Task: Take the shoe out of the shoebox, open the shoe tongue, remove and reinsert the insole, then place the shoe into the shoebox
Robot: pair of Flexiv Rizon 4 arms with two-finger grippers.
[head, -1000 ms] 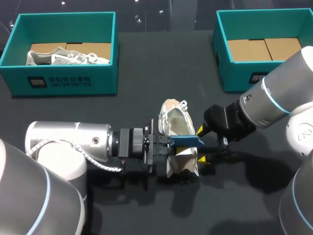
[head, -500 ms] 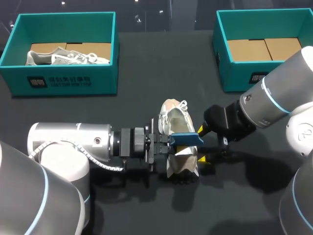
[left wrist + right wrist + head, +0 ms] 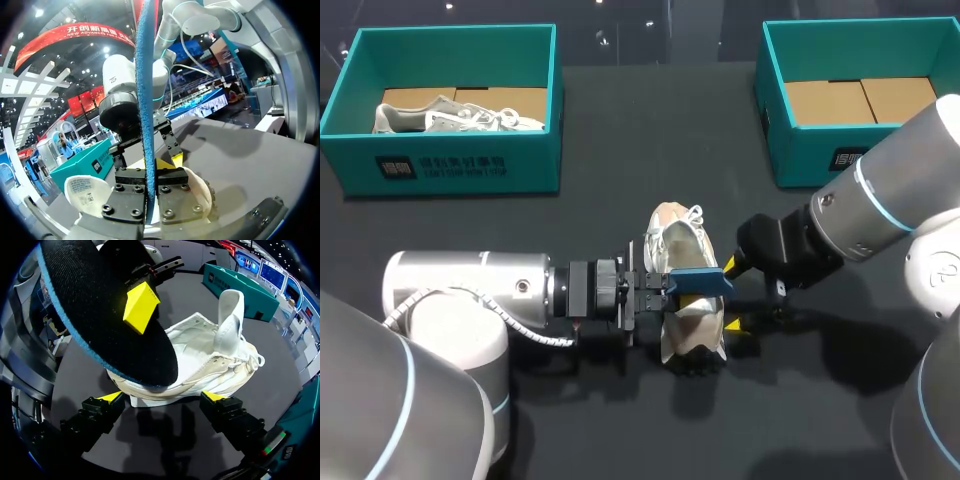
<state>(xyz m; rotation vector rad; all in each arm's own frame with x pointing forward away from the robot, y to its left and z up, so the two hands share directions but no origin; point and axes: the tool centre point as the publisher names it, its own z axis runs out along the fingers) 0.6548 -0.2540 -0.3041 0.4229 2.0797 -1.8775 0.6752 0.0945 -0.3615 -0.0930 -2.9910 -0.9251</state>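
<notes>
Shoe [image 3: 682,250], white, lies mid-table [image 3: 620,200] w/ tongue standing up, well apart from both teal boxes at the rear. L gripper [image 3: 660,290] is clamped on the insole [image 3: 698,283] (black face, blue rim), held just above the shoe. R gripper [image 3: 732,295] is spread wide at the shoe's side, not pinching it. Left shoebox [image 3: 450,165] holds a second shoe [image 3: 450,118]. Right shoebox [image 3: 800,150] shows cardboard only.
</notes>
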